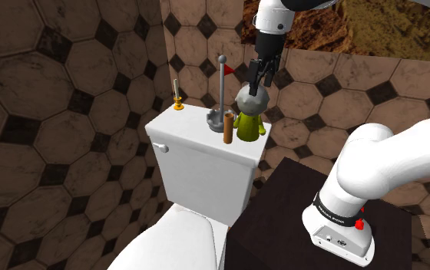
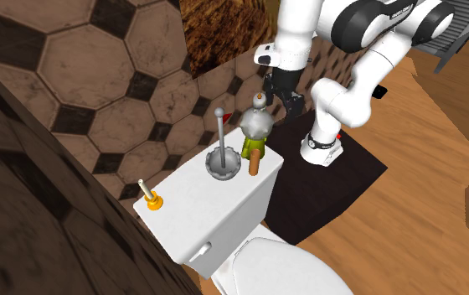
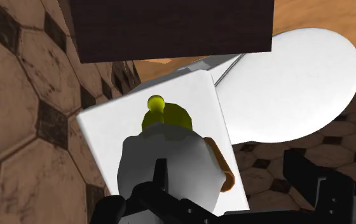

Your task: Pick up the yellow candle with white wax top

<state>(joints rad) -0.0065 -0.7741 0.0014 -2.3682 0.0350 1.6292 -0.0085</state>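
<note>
Flat, even light, bright on the white toilet tank point(image 1: 198, 165), dimmer on the tiled wall point(image 1: 44, 115).

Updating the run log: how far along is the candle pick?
Done: tool hangs open right over the candle. In hand: lining up on its pale top. Left: close and lift; the candle stands on the tank, not gripped.

A white toilet tank point(image 1: 198, 165) stands by a wall of brown tiles point(image 1: 52, 115). On top, at one end, is a little orange holder point(image 1: 178, 105) with a pale stick in it. Near the other end, a grey bowl point(image 1: 215, 120) holds a thin pole point(image 1: 221, 86) with a red flag point(image 1: 228, 69). A brown tube point(image 1: 228, 127) stands just beside the bowl.
</note>
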